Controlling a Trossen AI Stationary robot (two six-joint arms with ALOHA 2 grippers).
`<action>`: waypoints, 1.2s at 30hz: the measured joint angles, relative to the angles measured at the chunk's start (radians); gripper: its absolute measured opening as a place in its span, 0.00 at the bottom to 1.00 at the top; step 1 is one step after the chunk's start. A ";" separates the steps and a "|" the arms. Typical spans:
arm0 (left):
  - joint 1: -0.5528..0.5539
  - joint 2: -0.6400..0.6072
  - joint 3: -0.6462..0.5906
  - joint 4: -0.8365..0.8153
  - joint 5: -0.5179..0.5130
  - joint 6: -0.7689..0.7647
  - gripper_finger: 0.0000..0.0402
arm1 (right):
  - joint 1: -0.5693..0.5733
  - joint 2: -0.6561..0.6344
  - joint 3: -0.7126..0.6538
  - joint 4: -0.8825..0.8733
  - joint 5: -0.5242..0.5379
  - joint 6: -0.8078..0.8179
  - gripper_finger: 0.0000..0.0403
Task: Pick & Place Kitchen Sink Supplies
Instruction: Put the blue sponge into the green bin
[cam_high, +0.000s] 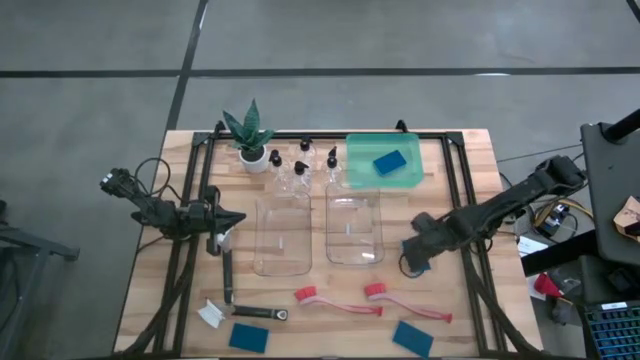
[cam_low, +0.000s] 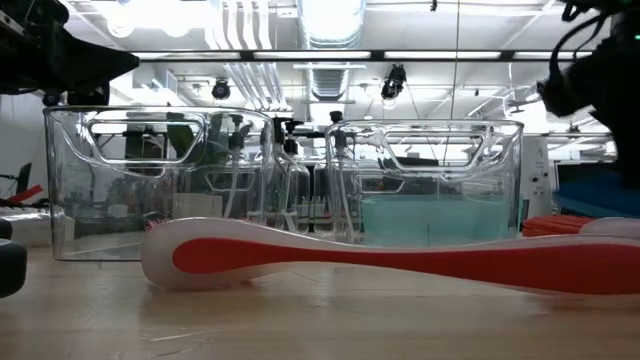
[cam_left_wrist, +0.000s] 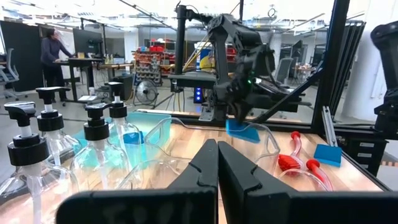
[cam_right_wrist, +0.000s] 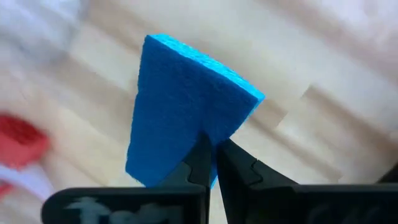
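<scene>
The right gripper (cam_right_wrist: 211, 163) pinches a blue sponge (cam_right_wrist: 186, 115) by one edge (a thin hold). It could slip out. The left gripper (cam_left_wrist: 217, 163) waits, jaws pressed together.

From overhead, the blue sponge (cam_high: 414, 263) held by the right gripper (cam_high: 416, 252) is mostly covered by the gripper itself; only a sliver shows beneath it. In the right wrist view the sponge's lower corner disappears behind the pinching fingers (cam_right_wrist: 200, 160), and the red brush (cam_right_wrist: 20, 142) at the edge is a blur, cut off by the frame. In the low view, the long red brush handle (cam_low: 400, 262) runs out of the picture (its far end unseen), and the bottles (cam_low: 287, 190) behind the clear bins (cam_low: 150, 180) are distorted through the plastic. Both arms there are dark shapes, cropped at the top corners.
</scene>
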 joint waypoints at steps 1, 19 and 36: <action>0.000 0.000 0.000 0.000 0.000 0.000 0.01 | -0.009 -0.025 0.000 -0.007 0.034 -0.002 0.03; 0.000 0.000 0.000 -0.004 0.000 0.000 0.01 | -0.424 -0.213 0.002 0.245 0.326 -0.460 0.03; 0.000 0.000 0.000 -0.004 0.000 0.000 0.01 | -1.013 -0.167 0.002 0.461 0.141 -0.768 0.03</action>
